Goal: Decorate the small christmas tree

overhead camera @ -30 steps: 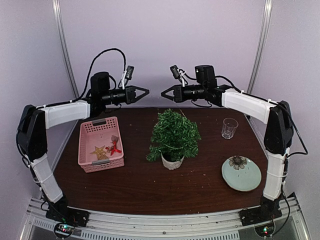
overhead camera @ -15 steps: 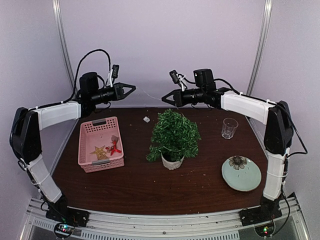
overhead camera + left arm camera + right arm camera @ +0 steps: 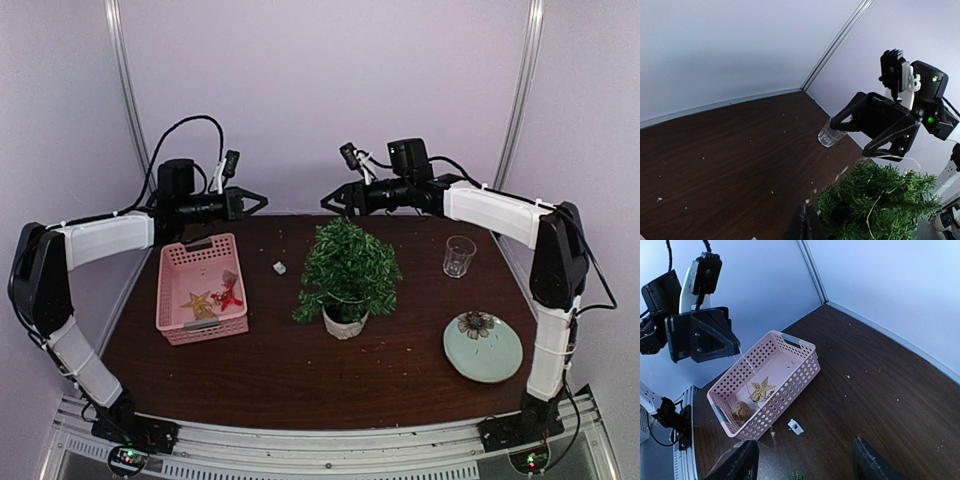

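1. The left gripper [image 3: 262, 202] is pinched tight on a thin thread [image 3: 751, 377]; it hangs in the air over the far end of the pink basket [image 3: 168, 300]; the thread runs down from its tip toward a small white piece [image 3: 280, 267] by the basket, but I cannot tell if they are joined.
2. The right gripper [image 3: 333, 198] has let go; its fingers [image 3: 740, 460] are spread wide with nothing between them; it hangs just above and behind the treetop, pointing at the left gripper.
3. The small christmas tree [image 3: 348, 268] stands upright in its white pot [image 3: 344, 322] in the middle of the brown table [image 3: 300, 370].
4. In the basket, left of the tree, lie a gold star [image 3: 197, 303] and a red thing [image 3: 231, 295].
5. Right of the tree stand a clear glass [image 3: 459, 256] near the back and a pale green plate [image 3: 505, 368] near the front.
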Available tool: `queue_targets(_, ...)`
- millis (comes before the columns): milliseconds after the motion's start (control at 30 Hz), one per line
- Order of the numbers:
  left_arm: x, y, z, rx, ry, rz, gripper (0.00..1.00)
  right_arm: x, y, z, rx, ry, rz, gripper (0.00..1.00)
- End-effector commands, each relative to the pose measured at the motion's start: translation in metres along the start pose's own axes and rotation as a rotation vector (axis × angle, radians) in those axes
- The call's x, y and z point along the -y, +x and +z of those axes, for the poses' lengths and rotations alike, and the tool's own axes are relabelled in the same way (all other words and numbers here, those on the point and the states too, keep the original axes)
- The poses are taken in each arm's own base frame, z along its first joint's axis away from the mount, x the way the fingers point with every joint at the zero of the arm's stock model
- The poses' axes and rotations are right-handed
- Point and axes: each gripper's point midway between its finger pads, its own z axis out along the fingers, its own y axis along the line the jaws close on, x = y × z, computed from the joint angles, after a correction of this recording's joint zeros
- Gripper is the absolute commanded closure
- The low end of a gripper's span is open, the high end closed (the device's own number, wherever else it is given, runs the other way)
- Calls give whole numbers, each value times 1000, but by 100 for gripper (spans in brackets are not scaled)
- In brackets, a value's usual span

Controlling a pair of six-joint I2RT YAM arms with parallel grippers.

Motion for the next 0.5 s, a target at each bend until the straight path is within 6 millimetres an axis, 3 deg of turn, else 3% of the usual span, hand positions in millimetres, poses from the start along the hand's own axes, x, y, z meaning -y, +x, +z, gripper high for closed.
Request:
queue_targets(0,2,1,-6,-8,-15,33,100,0,-9,-20,-5,97,-56,31)
queue_targets(100,7,-7,-3,14,7,43,100,6,-4,-25,-34,145,-76,29)
queue_targets(267,10,-28,6,54,19,55,100,8,-1,-34,-61,187,-126,13)
queue_targets(467,7,-47,16,80,16,64,100,20,-24,-56,-19,223,-29,14)
